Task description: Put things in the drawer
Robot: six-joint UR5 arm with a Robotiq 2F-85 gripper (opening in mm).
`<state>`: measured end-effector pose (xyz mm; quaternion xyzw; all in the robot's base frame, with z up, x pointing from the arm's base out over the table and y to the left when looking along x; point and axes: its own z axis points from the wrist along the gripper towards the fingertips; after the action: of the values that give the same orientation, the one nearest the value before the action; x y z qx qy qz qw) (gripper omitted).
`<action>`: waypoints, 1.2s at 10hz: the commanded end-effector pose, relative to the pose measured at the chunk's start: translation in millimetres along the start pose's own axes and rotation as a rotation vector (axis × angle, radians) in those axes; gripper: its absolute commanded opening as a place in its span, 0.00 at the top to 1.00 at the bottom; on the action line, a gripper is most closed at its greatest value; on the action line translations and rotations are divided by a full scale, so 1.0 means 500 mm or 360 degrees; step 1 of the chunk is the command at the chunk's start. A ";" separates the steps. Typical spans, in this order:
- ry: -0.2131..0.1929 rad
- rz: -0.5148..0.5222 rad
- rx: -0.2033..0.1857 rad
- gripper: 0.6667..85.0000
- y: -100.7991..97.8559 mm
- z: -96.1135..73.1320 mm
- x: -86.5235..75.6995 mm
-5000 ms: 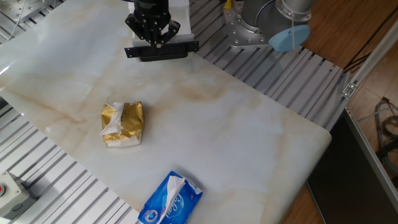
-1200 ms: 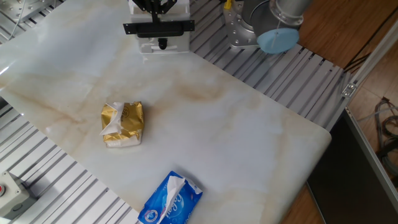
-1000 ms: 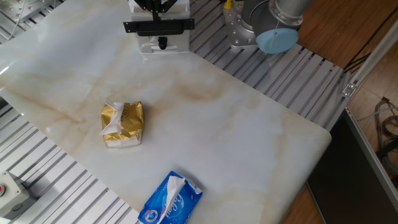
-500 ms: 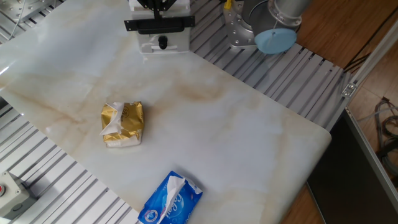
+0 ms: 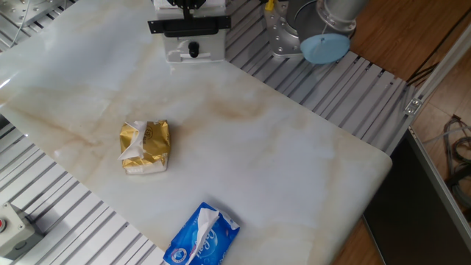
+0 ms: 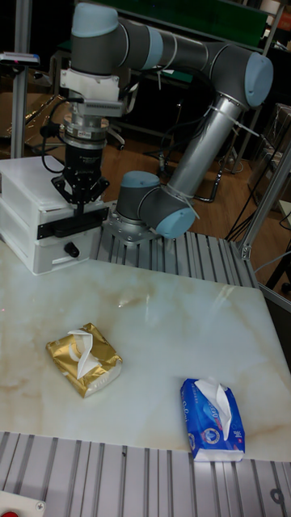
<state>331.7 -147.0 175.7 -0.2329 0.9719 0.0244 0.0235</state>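
Note:
The drawer (image 5: 193,48) is a small white unit with a black knob at the table's far edge; it also shows in the tall view (image 6: 32,242). Its upper black front (image 5: 189,26) stands slightly out from the body (image 6: 71,224). My gripper (image 6: 81,207) hangs straight down over that front. The fingers are drawn together to a point at its top edge, and I see nothing held between them. In the fixed view only the gripper's tip (image 5: 184,4) shows at the top border. The things to put in are in view.
A gold foil packet (image 5: 145,146) lies left of the table's middle (image 6: 84,359). A blue-and-white tissue pack (image 5: 202,235) sits near the front edge (image 6: 212,420). The arm's base (image 6: 149,212) stands just right of the drawer. Ribbed metal borders the marble top.
The black drawer front and my gripper have moved back toward the unit. Five seconds ago the drawer stood pulled well out; in the last second it crept in a little further.

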 end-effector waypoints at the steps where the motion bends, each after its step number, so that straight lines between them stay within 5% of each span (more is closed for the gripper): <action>1: -0.0012 0.0012 -0.0013 1.00 0.002 -0.003 0.006; 12: 0.0150 0.0030 -0.0055 1.00 0.006 -0.004 0.060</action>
<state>306.9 -156.0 173.6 -0.2246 0.9738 0.0303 -0.0172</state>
